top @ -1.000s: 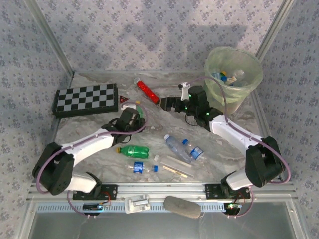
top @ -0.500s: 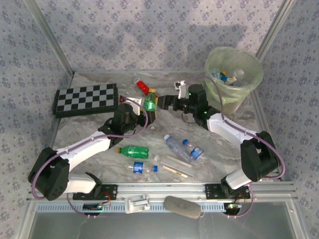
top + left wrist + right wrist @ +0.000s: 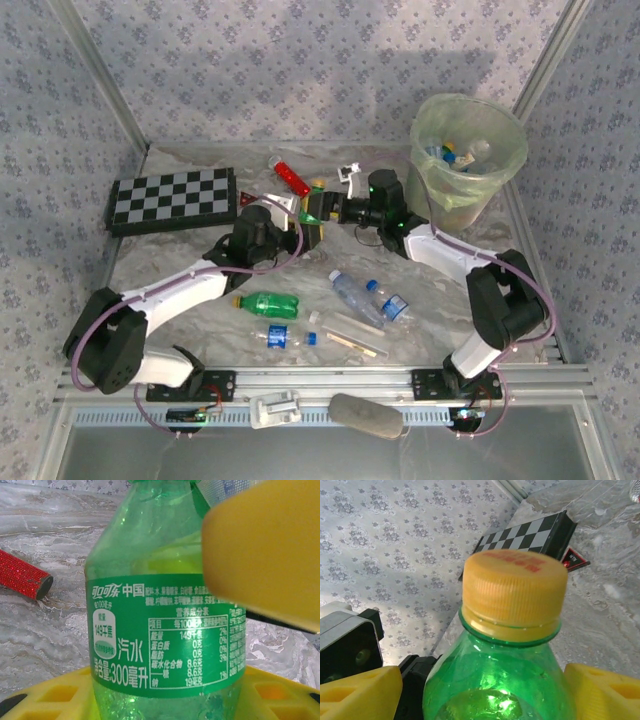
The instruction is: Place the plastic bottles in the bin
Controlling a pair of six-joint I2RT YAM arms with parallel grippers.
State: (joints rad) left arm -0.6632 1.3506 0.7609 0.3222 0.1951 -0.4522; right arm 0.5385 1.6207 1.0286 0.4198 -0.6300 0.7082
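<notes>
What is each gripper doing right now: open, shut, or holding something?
Left gripper: shut on the green bottle, held upright.
Right gripper: open, fingers either side of that bottle's neck, not clamped.

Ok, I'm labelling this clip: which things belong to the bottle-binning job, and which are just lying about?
Job: raised green bottle, lying green bottle, clear bottles, bin.
Lying about: chequered board, red tube.

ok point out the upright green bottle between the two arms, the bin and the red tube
upright green bottle [image 3: 515, 597]: right wrist view, on its yellow cap
bin [image 3: 470, 195]: top external view, on its front wall
red tube [image 3: 21, 576]: left wrist view, on its glittery side
</notes>
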